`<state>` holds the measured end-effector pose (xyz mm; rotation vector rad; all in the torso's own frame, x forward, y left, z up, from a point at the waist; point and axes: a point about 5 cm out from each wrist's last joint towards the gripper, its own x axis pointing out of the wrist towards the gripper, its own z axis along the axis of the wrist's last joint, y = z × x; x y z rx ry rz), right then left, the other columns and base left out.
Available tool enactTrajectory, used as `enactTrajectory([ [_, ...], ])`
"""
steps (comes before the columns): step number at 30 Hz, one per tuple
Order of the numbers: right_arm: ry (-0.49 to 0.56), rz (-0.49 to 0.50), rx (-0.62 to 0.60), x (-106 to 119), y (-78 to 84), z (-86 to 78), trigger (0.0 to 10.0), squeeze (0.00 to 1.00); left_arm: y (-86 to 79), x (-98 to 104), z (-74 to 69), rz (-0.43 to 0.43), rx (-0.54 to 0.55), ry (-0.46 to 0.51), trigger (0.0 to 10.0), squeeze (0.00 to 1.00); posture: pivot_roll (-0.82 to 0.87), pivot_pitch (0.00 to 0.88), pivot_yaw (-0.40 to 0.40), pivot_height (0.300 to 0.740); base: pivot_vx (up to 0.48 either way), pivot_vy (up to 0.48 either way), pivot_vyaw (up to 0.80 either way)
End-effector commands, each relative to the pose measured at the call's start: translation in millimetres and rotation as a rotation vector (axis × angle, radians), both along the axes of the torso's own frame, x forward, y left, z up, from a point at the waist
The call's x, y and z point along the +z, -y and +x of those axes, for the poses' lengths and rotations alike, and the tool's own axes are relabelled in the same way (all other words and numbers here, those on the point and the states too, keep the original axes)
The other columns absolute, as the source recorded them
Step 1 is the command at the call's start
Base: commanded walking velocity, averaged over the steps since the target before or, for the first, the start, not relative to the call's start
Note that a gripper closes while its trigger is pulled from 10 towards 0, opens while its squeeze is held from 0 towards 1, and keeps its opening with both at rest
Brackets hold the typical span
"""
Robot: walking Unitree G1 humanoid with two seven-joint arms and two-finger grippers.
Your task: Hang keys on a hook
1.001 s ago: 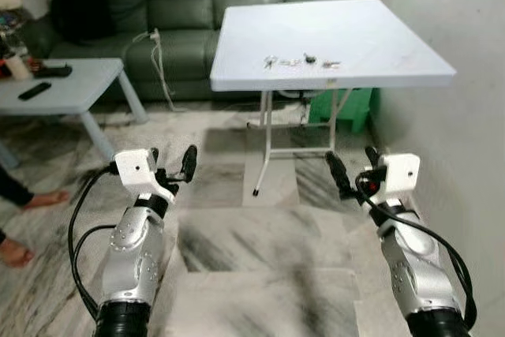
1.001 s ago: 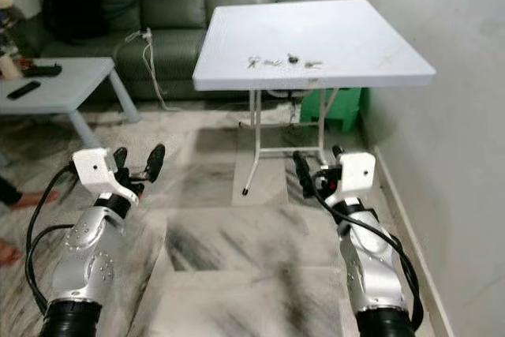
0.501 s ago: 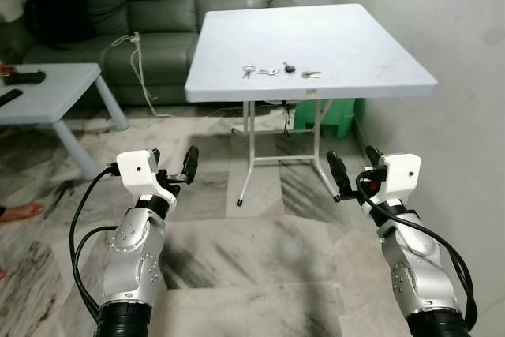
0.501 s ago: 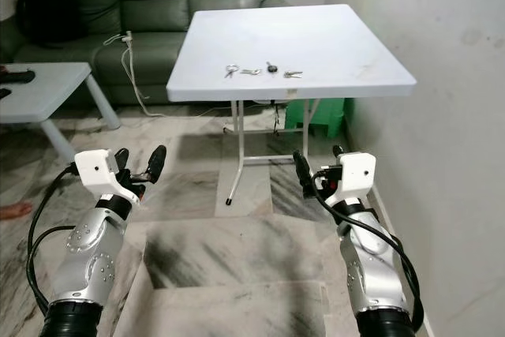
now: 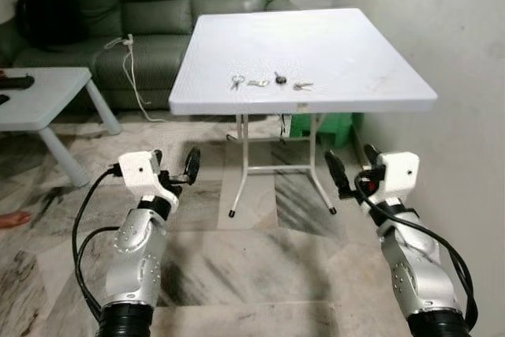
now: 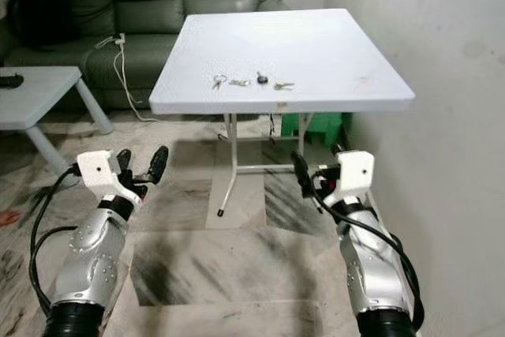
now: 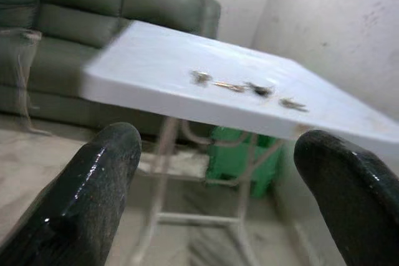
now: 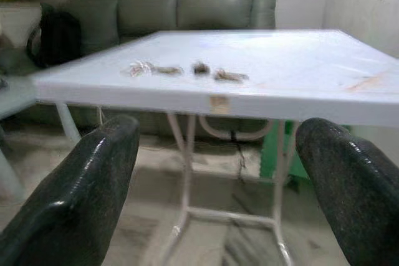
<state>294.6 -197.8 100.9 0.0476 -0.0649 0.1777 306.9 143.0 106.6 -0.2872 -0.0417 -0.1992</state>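
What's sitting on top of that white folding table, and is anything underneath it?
On the white table lie a few small keys in a row near its front edge. Underneath, a green plastic stool shows between the legs; the tabletop hides its upper part.

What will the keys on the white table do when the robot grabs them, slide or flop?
The keys look small, thin and flat on the smooth table, so they would probably slide when pushed. They look like loose metal pieces in a row, so they likely dangle and jingle when lifted.

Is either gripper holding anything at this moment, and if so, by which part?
Nothing is held. The left gripper and right gripper are both open and empty, short of the white table where the keys lie.
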Motion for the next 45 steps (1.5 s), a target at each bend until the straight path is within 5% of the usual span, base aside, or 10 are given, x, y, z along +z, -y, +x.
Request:
enactTrajectory([
  [1,0.044,0.005,0.035,11.5,-11.2,6.0,10.0,0.0,-12.7,2.9,0.6,0.025,0.028,0.01,10.0,0.0,-0.05,0.0,-0.016,0.74,0.319,0.0,0.8],
  [45,0.059,0.032,0.048,16.6,-11.6,9.3,10.0,0.0,-14.1,3.7,2.4,0.018,0.05,0.015,10.0,0.0,-0.05,0.0,-0.029,0.74,0.329,0.0,0.09],
])
